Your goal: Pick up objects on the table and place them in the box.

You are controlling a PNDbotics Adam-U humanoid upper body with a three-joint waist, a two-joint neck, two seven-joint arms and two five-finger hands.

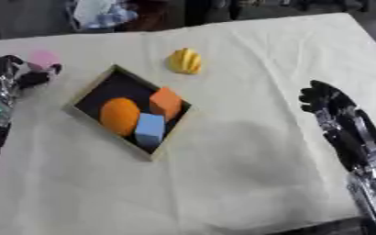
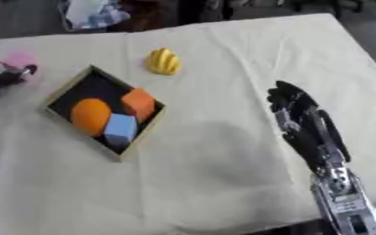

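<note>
Left hand: our left hand point(image 1: 19, 73) sits at the far left edge of the table, its dark fingers curled toward a pink object point(image 1: 43, 58). We see the pink thing right at the fingertips, touching or nearly so, but we cannot tell whether the fingers have closed round it or only lie against it.

Pink object: small, rounded, pale pink, on the cloth just beyond and to the right of the left hand, left of the box and slightly farther away than it.

Box point(image 1: 85, 98): a shallow tray with a dark floor and a light rim, set askew, left of centre. It holds an orange ball point(image 1: 120, 115), an orange block point(image 1: 165, 103) and a light blue block point(image 1: 149, 129), close together at its near-right end; the far-left part of the floor is bare.

Yellow object point(image 1: 185, 61): ridged and rounded, on the cloth beyond the box's far-right side, apart from the rim. It lies between our two hands, well apart from either.

Right hand point(image 2: 300, 112): open, fingers straight and pointing away from us, holding nothing, over the right side of the table.

What the next move turns on: we judge the pink object is the left hand's job, since the box lies to its right and a little nearer.
</note>
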